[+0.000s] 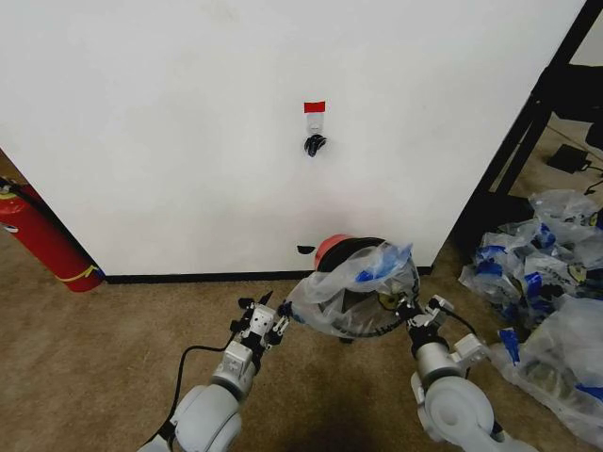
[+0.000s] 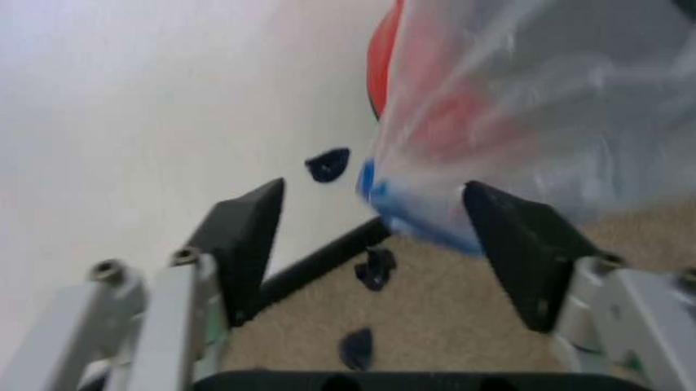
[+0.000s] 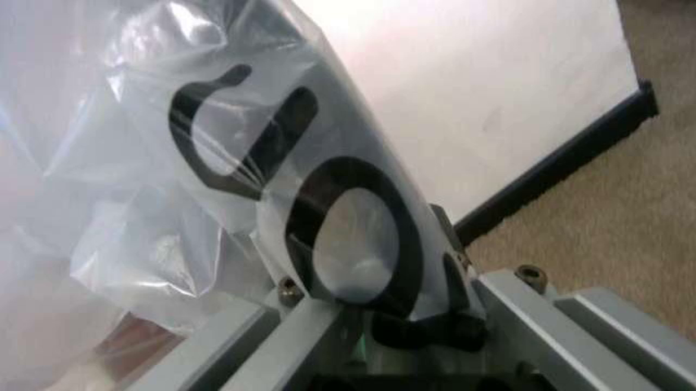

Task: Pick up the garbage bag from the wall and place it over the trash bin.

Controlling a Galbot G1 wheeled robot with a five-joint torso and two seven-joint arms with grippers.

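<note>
The garbage bag [image 1: 350, 290] is off the wall [image 1: 188, 122] and spread over the mouth of the trash bin [image 1: 332, 250], which stands on the carpet [image 1: 94, 358] just before the black baseboard [image 1: 188, 277]. The bin's red rim shows behind the translucent plastic. Blue print is visible on the bag's upper right fold.

The left claw [image 1: 262, 317] sits at the bag's lower left edge. In the left wrist view its two black fingers [image 2: 248, 236] stand wide apart, with the bag [image 2: 522, 106] bulging down between them against the far finger; nothing is pinched there. Left claw: open.

The right claw [image 1: 412, 311] is at the bag's right edge. The right wrist view shows plastic [image 3: 163, 179] drawn taut over the claw's black finger [image 3: 359, 236] and gathered down into the base of the claw. Right claw: closed on the bag.

On the wall, a small dark hook [image 1: 314, 144] hangs under a red tape strip [image 1: 314, 106]. A red fire extinguisher [image 1: 42, 237] leans at the wall's left end. A heap of clear-and-blue plastic bags [image 1: 551, 282] lies on the carpet at right, well apart from the bin.
</note>
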